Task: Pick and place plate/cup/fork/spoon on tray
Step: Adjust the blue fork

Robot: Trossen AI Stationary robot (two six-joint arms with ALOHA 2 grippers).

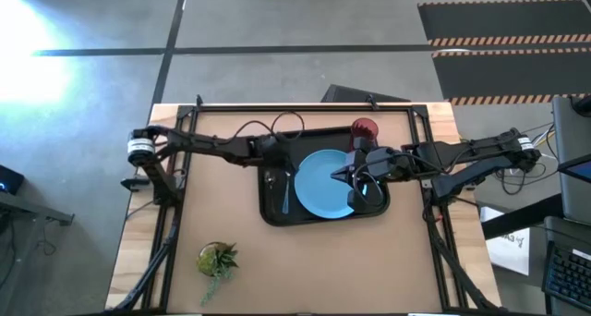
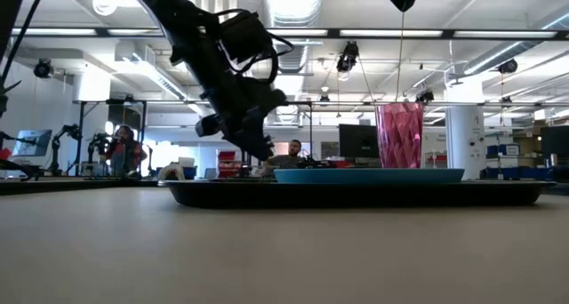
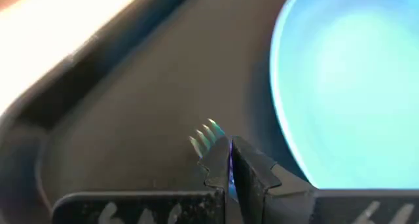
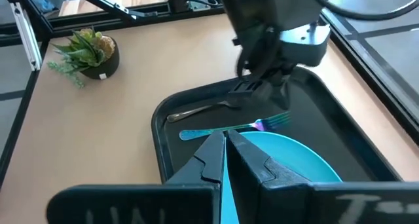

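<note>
The black tray (image 1: pixel 277 216) lies mid-table. The light-blue plate (image 1: pixel 319 191) rests flat in it. The dark-red cup (image 1: pixel 365 128) stands upright at the tray's far right corner. The dark spoon (image 4: pixel 196 111) lies on the tray floor near its left wall. My left gripper (image 1: pixel 282 165) is low over the tray's left part, shut and empty above the blue-handled fork (image 4: pixel 216 130), which runs between the spoon and the plate. My right gripper (image 1: pixel 354 176) is shut and empty, high above the plate's right part. My left gripper holds nothing; in its wrist view the two fingers only line up with the fork's neck (image 3: pixel 229 166), just behind the tines (image 3: pixel 205 137), which show past the fingertips. The fingers slant down from above and from the table's left. The fork lies about level on the tray floor.
A small green potted plant (image 1: pixel 217 259) stands on the table near the front left, clear of the tray. Bare tabletop lies in front of the tray and on both sides. People and equipment show in the room beyond the table.
</note>
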